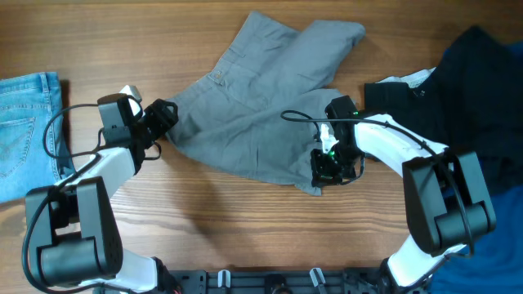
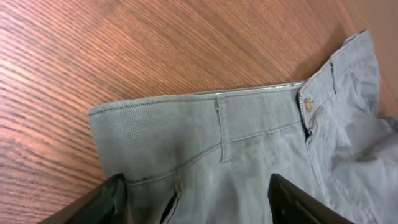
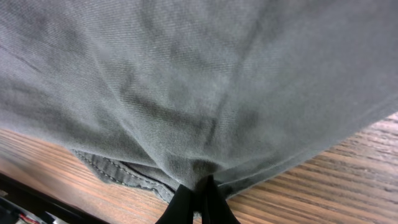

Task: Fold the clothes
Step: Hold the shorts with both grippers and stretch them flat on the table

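Blue jeans [image 1: 29, 122], worktop's left edge: cropped. Black garment [image 1: 478, 82], right edge: cropped. Right fingers [image 3: 183, 205]: tips buried in grey shorts [image 3: 199, 81].

Both arms rise from the table's near edge and bend in toward its middle.
The left arm [image 1: 110, 163] lies low on the side of the left edge, and the left gripper [image 1: 166, 114] has its fingers [image 2: 106, 199] spread wide. The right arm [image 1: 384, 143] curls inward. The right gripper [image 1: 325, 170] points toward the near edge, its fingers [image 3: 199, 202] pinched tight on grey cloth [image 3: 199, 81].

No legible text or labels anywhere.
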Controlling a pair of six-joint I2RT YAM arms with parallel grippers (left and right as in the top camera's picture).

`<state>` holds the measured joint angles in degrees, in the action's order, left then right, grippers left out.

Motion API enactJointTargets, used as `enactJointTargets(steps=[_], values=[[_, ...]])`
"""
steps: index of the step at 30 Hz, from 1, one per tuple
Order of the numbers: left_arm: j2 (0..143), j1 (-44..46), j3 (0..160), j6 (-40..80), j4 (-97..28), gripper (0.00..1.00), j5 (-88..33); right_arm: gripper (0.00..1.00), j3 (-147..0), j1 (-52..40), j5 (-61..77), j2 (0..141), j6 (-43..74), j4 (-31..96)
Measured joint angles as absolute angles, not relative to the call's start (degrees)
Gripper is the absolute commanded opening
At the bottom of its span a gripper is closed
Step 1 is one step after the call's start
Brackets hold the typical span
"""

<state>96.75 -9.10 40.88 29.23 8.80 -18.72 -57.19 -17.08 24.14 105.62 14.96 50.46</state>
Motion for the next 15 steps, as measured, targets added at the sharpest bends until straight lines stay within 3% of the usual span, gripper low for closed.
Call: enactJointTargets(steps=[2,5,9,12,15], values=[[96.75,-9.10,40.88,29.23,7.81,0.73,-18.35,0.04,-57.19,-17.10,22.65,105.60,16.12,51.72],[96.77,-9.10,40.88,29.17,5.87,0.88,-17.85,0.04,-57.23,-17.10,19.51,105.36,17.74,53.89],[96.75,-8.95,40.95,29.08,3.79,0.98,-17.78,0.04,-57.25,-17.10,16.32,105.03,18.57,55.27],[96.64,-8.67,41.43,28.93,3.05,0.97,-17.78,0.04,-57.25,-17.12,15.29,104.88,19.09,55.48],[96.66,-8.62,41.50,28.95,2.96,0.82,-17.80,0.04,-57.25,-17.17,14.83,104.77,19.31,55.53]])
